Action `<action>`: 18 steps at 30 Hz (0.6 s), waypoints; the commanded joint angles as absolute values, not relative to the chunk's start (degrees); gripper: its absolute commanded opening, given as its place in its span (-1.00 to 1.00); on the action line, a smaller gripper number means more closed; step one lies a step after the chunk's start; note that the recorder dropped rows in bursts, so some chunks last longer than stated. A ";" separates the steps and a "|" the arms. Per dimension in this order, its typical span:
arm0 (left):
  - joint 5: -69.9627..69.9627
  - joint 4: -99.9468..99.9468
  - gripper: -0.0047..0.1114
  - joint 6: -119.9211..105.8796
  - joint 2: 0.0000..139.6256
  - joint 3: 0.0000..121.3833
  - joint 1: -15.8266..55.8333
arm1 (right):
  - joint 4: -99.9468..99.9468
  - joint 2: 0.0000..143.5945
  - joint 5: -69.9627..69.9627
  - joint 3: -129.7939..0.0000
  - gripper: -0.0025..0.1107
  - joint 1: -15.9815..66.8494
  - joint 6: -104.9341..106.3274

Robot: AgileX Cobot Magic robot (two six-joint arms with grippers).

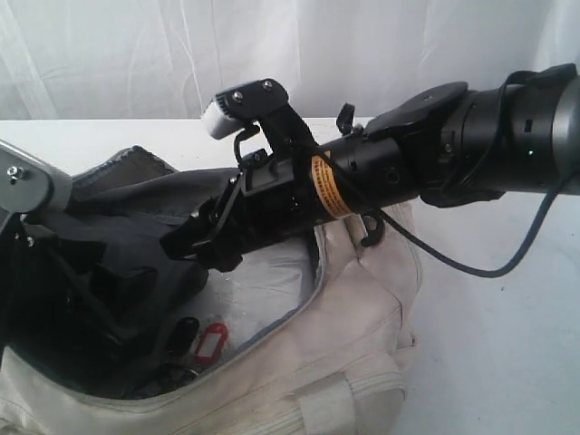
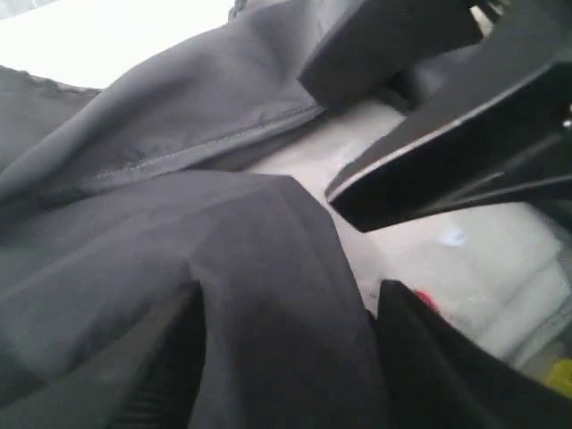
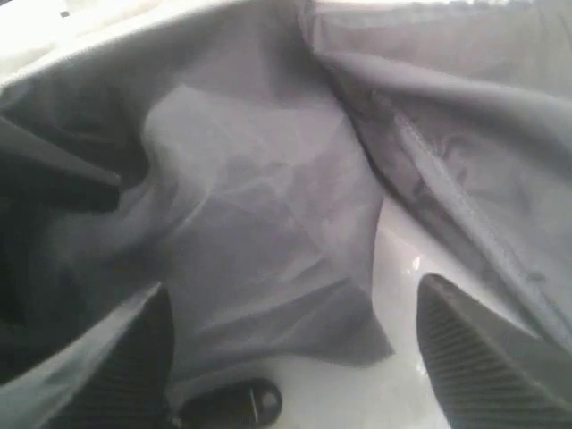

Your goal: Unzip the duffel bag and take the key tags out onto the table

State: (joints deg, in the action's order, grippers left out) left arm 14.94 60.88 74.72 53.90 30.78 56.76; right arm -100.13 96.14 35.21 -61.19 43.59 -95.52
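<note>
Exterior view: the key tags (image 1: 210, 344), small glossy plastic tabs, one red and one black, lie inside the duffel bag (image 1: 353, 362) at lower centre-left. The bag is soft cream cloth, unzipped, with its smooth dark grey lining crumpled. The right gripper (image 3: 290, 340) has its ribbed fingers spread and empty. The left gripper (image 2: 286, 357) straddles a lining fold; I cannot tell whether it grasps it. The flat white table (image 1: 507, 362) lies at right.

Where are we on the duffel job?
Done: duffel bag is unzipped, dark lining exposed. In hand: right claw is open inside, near the key tags; left claw is among the lining, grip unclear. Left: grasp the tags and lift them onto the table, where none show.
</note>
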 commanded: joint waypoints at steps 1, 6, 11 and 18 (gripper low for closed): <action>24.57 59.90 0.11 74.95 55.49 30.67 56.70 | -99.95 95.56 36.85 -56.21 0.16 43.24 -95.76; 31.43 56.58 -0.07 74.95 55.75 30.67 56.70 | -99.95 95.56 45.63 -51.78 0.08 43.24 -95.76; 41.15 55.08 -0.32 74.84 56.01 30.67 56.70 | -99.95 95.56 56.35 -48.48 0.04 43.24 -95.76; 42.48 51.52 -0.35 74.44 56.01 30.67 56.70 | -99.95 95.56 60.05 -42.48 0.05 43.24 -92.71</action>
State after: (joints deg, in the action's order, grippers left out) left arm 39.65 53.03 74.72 56.17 30.78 56.76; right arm -98.01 96.06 56.35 -45.20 43.45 -95.22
